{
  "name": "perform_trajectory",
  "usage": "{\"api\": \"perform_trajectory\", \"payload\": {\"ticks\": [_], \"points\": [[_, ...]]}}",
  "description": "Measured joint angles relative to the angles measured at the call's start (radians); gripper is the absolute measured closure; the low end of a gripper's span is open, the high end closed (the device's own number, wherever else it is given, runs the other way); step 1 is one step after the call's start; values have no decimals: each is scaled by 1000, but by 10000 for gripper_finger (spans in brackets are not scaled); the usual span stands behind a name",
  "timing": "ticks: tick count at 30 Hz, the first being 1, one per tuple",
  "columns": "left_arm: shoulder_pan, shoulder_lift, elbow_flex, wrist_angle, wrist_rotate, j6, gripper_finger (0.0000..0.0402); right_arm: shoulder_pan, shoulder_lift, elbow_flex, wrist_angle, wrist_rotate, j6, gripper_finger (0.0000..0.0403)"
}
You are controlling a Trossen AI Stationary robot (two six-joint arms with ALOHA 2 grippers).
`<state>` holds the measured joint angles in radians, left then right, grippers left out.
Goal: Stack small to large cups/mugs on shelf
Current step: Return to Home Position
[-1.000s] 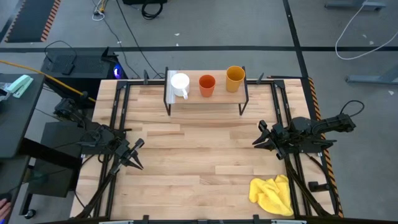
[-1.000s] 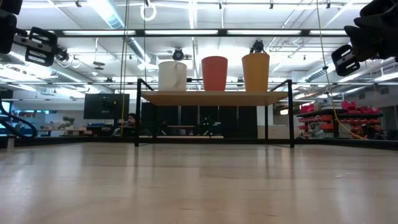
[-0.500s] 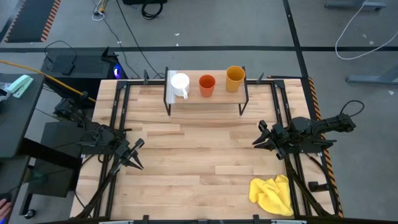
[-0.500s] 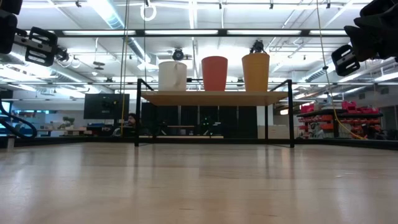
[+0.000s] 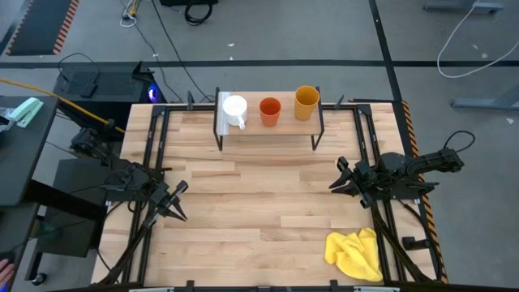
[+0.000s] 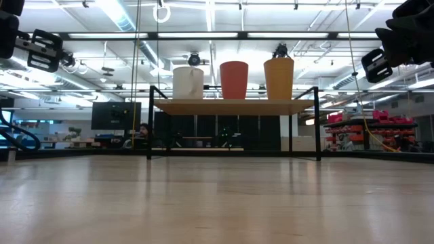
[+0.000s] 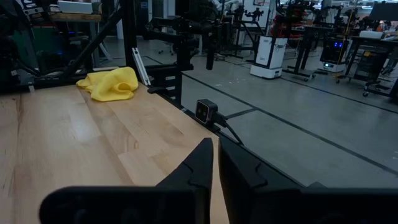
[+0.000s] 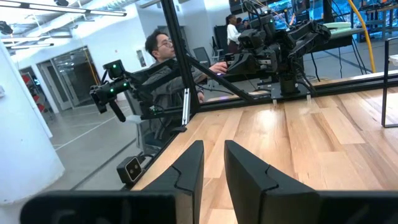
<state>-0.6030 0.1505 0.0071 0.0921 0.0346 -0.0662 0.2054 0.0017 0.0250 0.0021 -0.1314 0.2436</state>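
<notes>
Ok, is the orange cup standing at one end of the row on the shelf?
No, the orange cup stands in the middle of the shelf, between the white mug and the yellow cup.

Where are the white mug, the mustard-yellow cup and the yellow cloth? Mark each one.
white mug [image 5: 234, 106]: high view, on its open top.
mustard-yellow cup [image 6: 279, 78]: low view, middle of its side wall.
yellow cloth [image 5: 355, 253]: high view, centre of the crumpled folds.
</notes>
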Motion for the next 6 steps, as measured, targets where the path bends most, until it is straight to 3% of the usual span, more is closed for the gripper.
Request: {"api": "perform_trajectory", "payload": {"ticks": [6], "points": [[0,0,0,0,0,-1,367,0,0,0,0,0,0,331]]}}
